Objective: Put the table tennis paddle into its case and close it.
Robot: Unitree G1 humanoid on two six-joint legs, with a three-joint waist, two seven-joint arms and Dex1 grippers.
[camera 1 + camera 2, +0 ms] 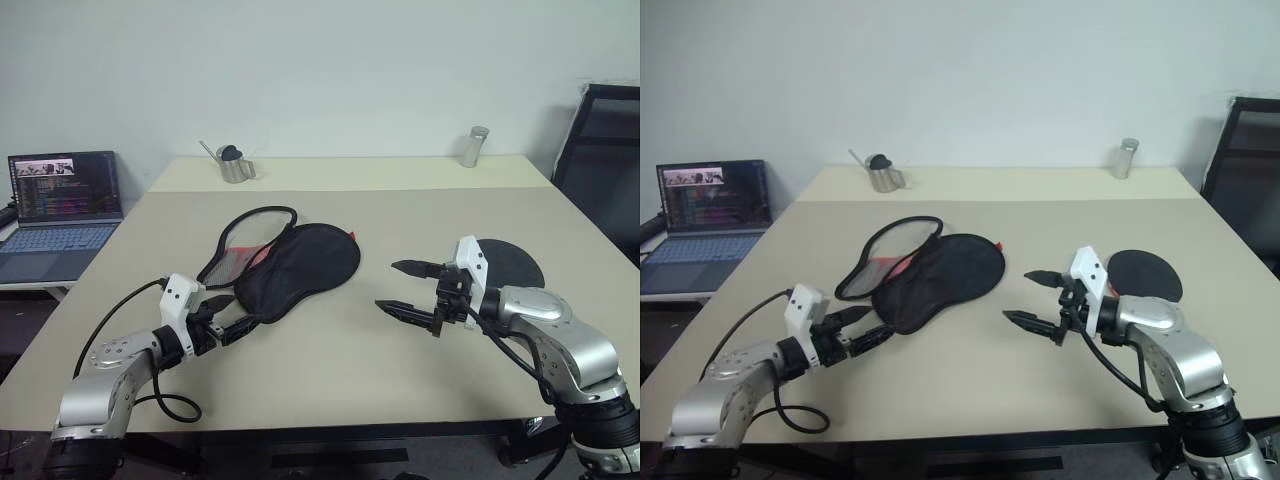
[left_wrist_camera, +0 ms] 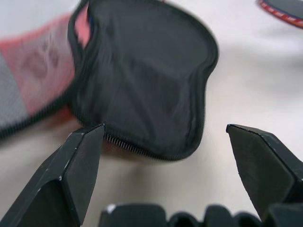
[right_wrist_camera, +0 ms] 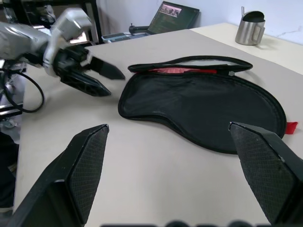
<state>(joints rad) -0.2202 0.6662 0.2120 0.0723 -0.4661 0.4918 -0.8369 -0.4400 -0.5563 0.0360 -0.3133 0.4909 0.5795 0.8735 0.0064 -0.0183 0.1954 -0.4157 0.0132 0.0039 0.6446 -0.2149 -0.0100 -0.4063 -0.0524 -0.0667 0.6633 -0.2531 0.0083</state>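
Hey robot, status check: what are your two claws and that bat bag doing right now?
Left gripper open at the case edge. Right gripper open, holding nothing. Case unzipped on the table; paddle lies apart behind the right gripper. Nothing between.

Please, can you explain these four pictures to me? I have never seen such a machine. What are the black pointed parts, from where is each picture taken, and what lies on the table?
This is a humanoid robot with two arms. Two pictures come from cameras in its head, looking down over the table. The other two come from cameras on its wrists, looking along the fingers. The black pointed parts are the fingers of each tool. The left tool and the right tool are both open and hold nothing. On the table lies the case, a soft black pouch, unzipped, with red inside. The table tennis paddle lies beside the right arm. Farther back stand a metal cup and a small jar. A laptop sits on a side desk.
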